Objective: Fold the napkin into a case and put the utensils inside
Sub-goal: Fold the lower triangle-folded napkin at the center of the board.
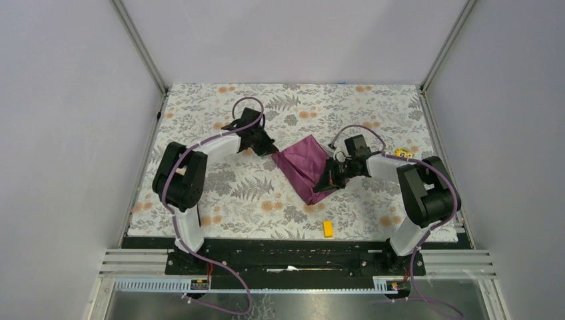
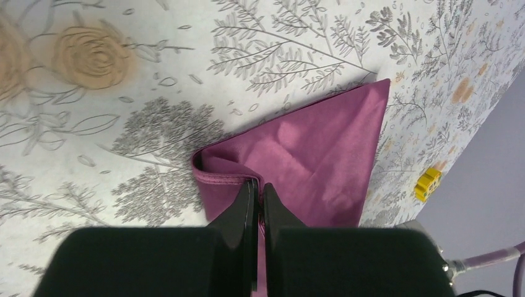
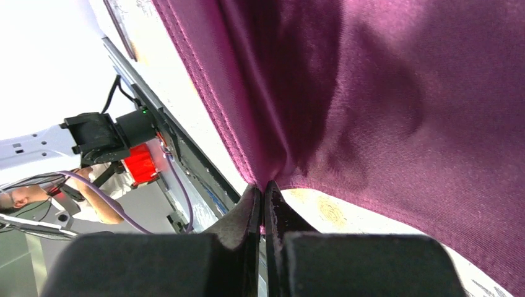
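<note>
The plum-purple napkin lies partly folded in the middle of the flowered table, its near corner raised. My left gripper is shut on the napkin's left edge; in the left wrist view the closed fingertips pinch a folded hem of the cloth. My right gripper is shut on the napkin's right lower edge and holds it off the table; in the right wrist view the cloth hangs from the pinched tips. The utensils are out of view.
A yellow block lies near the front edge of the table. Another yellow block sits at the right behind my right arm, and shows in the left wrist view. Metal frame posts stand at the table's far corners.
</note>
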`<state>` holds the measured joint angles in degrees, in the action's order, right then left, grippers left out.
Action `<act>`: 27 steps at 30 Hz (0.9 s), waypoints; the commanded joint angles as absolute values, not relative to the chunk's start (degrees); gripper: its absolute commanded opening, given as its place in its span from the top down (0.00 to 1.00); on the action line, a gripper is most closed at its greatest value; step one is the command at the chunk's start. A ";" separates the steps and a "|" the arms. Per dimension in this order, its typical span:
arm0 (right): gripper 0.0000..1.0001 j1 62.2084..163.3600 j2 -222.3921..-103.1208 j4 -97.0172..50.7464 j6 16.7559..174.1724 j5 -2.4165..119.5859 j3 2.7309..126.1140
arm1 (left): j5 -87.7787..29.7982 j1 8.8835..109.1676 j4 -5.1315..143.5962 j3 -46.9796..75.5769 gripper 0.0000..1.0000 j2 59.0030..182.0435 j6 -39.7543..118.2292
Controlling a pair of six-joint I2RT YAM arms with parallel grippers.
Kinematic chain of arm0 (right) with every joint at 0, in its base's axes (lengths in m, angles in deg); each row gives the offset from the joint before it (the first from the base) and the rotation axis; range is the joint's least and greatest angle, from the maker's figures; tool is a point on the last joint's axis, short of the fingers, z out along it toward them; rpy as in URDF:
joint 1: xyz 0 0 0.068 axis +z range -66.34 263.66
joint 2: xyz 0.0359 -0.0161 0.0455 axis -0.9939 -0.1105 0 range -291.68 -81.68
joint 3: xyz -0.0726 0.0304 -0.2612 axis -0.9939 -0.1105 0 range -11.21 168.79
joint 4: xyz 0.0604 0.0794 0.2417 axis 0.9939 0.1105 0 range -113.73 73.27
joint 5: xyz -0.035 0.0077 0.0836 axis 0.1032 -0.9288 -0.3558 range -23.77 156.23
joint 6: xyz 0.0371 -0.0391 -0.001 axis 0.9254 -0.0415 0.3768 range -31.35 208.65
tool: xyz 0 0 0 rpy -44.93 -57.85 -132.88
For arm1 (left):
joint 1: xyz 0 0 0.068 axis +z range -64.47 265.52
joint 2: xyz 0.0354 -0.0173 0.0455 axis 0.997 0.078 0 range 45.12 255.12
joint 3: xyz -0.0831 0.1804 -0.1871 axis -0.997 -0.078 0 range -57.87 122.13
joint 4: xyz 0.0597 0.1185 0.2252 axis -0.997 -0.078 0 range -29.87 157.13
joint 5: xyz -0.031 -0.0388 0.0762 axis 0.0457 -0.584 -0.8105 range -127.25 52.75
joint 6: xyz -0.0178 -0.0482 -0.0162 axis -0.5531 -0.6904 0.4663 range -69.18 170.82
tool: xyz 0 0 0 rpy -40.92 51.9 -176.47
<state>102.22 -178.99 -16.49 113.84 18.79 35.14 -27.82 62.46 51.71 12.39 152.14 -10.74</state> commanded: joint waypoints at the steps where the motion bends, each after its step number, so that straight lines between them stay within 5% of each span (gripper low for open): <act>1: 1.00 101.94 -178.84 -10.99 110.67 22.84 37.21 | -32.85 61.26 50.95 18.76 1.00 154.62 -11.63; 12: 1.00 101.94 -177.31 -11.57 109.68 25.32 37.72 | -33.58 60.48 52.63 23.30 1.00 158.41 -12.45; 27: 0.40 107.05 -166.93 -4.62 105.91 39.12 43.51 | -32.12 60.48 54.85 22.92 1.00 159.21 -12.98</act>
